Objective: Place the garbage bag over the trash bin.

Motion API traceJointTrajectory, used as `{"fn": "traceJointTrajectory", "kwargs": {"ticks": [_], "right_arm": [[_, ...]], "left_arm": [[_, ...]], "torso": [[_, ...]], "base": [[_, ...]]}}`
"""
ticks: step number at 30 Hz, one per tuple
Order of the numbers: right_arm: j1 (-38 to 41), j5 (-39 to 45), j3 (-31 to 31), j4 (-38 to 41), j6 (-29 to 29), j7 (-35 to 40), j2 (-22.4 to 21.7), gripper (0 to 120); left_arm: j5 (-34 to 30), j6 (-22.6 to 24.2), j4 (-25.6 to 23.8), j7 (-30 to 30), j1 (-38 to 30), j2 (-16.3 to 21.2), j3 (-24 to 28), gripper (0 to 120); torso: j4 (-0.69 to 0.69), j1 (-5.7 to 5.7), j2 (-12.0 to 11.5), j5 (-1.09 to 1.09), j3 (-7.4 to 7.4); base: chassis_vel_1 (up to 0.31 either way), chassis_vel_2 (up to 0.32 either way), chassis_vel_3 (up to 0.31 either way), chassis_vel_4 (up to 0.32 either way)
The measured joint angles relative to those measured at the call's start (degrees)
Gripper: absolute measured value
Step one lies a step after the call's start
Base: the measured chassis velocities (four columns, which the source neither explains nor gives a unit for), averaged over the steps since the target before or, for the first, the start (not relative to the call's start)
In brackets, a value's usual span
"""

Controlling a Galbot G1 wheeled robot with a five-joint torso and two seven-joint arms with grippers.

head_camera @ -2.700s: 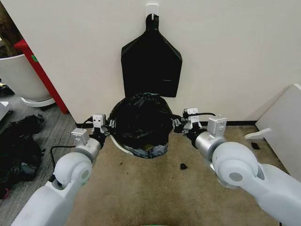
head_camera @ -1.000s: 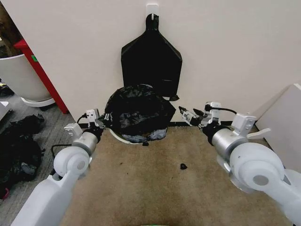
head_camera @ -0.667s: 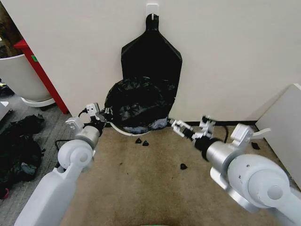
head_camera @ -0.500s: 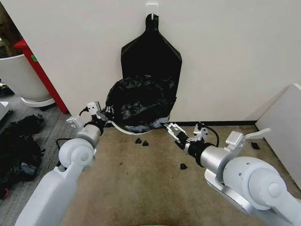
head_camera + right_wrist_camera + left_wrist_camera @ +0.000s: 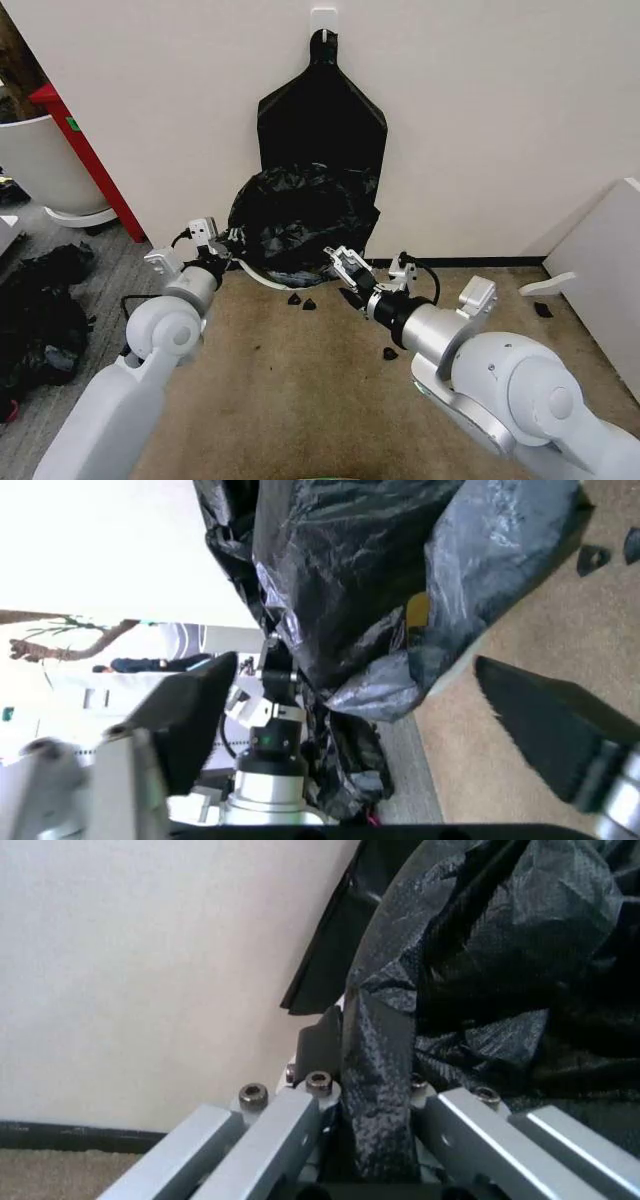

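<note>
— Two arms reach forward over the carpet toward the wall. Where is each one?

— The left arm stretches out low, its left gripper point(image 5: 222, 252) at the left edge of the garbage bag point(image 5: 300, 222). In the left wrist view a twisted strip of the black plastic point(image 5: 378, 1087) runs down between the metal fingers point(image 5: 275, 1140), which are clamped on it. The right arm bends in from the right side, forearm angled toward the middle, with the right gripper point(image 5: 345, 272) just below the bag's lower right edge.

— And its fingers?

— Spread apart, grasping nothing; the right wrist view shows one dark pad point(image 5: 545, 720) over the carpet, apart from the bag.

— Where's the bag itself?

— Bunched in a crinkly heap against the wall, draped over the trash bin point(image 5: 262, 276), of which a curved piece of white rim shows at the lower left. A flat black bag bunch point(image 5: 322, 125) hangs on the wall just above. Small black bits point(image 5: 302, 301) lie on the carpet in front.
</note>
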Motion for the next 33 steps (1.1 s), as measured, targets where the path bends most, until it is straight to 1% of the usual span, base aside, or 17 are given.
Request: {"fn": "traceJointTrajectory", "kwargs": {"ticks": [2, 3, 8, 9, 10, 17, 18, 20, 23, 33], "right_arm": [[0.0, -0.4, -0.4, -0.3, 0.0, -0.1, 0.2, 77], [0.0, -0.4, -0.4, -0.3, 0.0, -0.1, 0.2, 77], [-0.2, -1.6, -1.3, -1.1, -0.1, -0.4, 0.9, 53], [-0.2, -1.7, -1.3, -1.1, -0.1, -0.5, 0.9, 50], [-0.2, -1.7, -1.3, -1.1, -0.1, -0.5, 0.9, 50], [-1.0, -2.1, -1.9, -1.1, -0.2, -0.6, 0.6, 20], [-1.0, -2.1, -1.9, -1.1, -0.2, -0.6, 0.6, 20], [-1.1, -2.2, -2.0, -1.0, -0.3, -0.6, 0.6, 14], [-1.2, -2.3, -2.1, -1.0, -0.4, -0.8, 0.5, 0], [-2.1, -2.6, -2.7, -0.1, -0.9, -1.6, 0.3, 0]], "left_arm": [[0.0, 0.0, 0.0, 0.1, 0.0, 0.0, 0.0, 1], [0.0, 0.0, 0.0, 0.1, 0.0, 0.0, 0.0, 1], [0.0, 0.1, -0.2, 0.2, 0.0, 0.0, 0.0, 1], [0.0, 0.1, -0.2, 0.2, 0.0, 0.1, -0.1, 1], [0.0, 0.1, -0.2, 0.2, 0.0, 0.1, -0.1, 1], [0.0, 0.1, -0.2, 0.2, -0.1, 0.2, -0.1, 1], [0.0, 0.1, -0.2, 0.2, -0.1, 0.2, -0.1, 1], [0.0, 0.1, -0.3, 0.2, -0.1, 0.2, -0.1, 1], [0.0, 0.1, -0.4, 0.3, 0.0, 0.1, -0.1, 1], [0.3, 0.1, -0.7, 0.4, 0.6, 0.0, -0.1, 1]], "torso": [[0.0, 0.0, 0.0, 0.0, 0.0], [0.0, 0.0, 0.0, 0.0, 0.0], [0.0, 0.0, 0.0, 0.0, 0.0], [0.0, 0.0, 0.0, 0.0, 0.0], [0.0, 0.0, 0.0, 0.0, 0.0], [0.0, 0.0, 0.0, 0.01, 0.0], [0.0, 0.0, 0.0, 0.01, 0.0], [0.0, 0.0, 0.0, 0.02, 0.0], [0.0, 0.0, 0.0, 0.02, 0.0], [0.0, 0.0, 0.0, 0.01, 0.0]], "base": [[0.0, 0.0, 0.0, 0.0], [0.0, 0.0, 0.0, 0.0], [0.0, 0.0, 0.0, 0.0], [0.0, 0.0, 0.0, 0.0], [0.0, 0.0, 0.0, 0.0], [0.0, 0.0, 0.0, 0.0], [0.0, 0.0, 0.0, 0.0], [0.0, 0.0, 0.0, 0.0], [0.0, 0.0, 0.0, 0.0], [0.0, 0.0, 0.0, 0.0]]}}
